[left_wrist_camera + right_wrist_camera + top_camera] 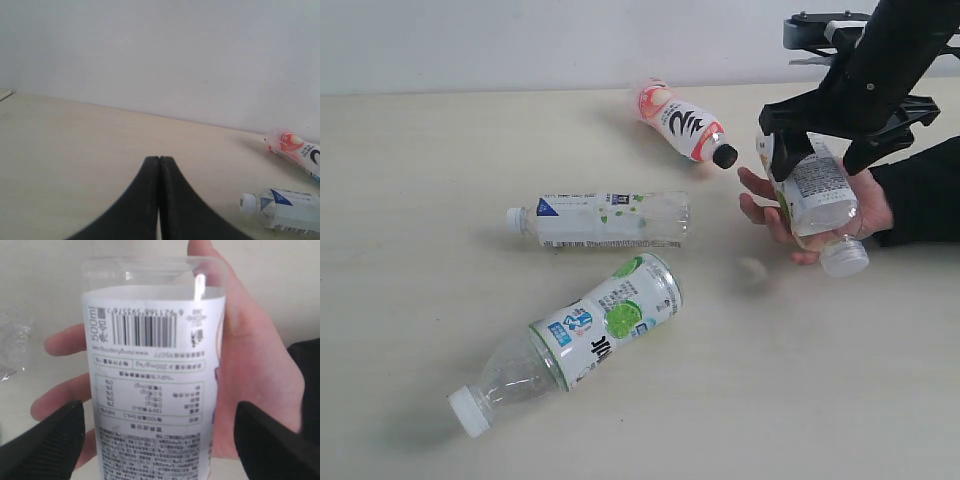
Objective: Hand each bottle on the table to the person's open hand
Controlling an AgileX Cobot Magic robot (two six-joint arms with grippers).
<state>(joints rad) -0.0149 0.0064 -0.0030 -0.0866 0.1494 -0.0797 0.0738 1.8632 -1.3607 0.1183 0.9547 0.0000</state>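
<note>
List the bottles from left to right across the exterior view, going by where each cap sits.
By caps: fat green-labelled bottle → slim white-labelled bottle → pink-red bottle → second fat bottle, lying on the person's open hand.

Beige table [420, 150]: pink bottle [682, 122], slim bottle [600, 219], fat bottle [575, 340] (all on sides).

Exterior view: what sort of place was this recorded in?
Likely a robot lab or test bench, not a home: a plain beige table against a blank white wall, drink bottles scattered on it, and the right gripper over a person's hand.
</note>
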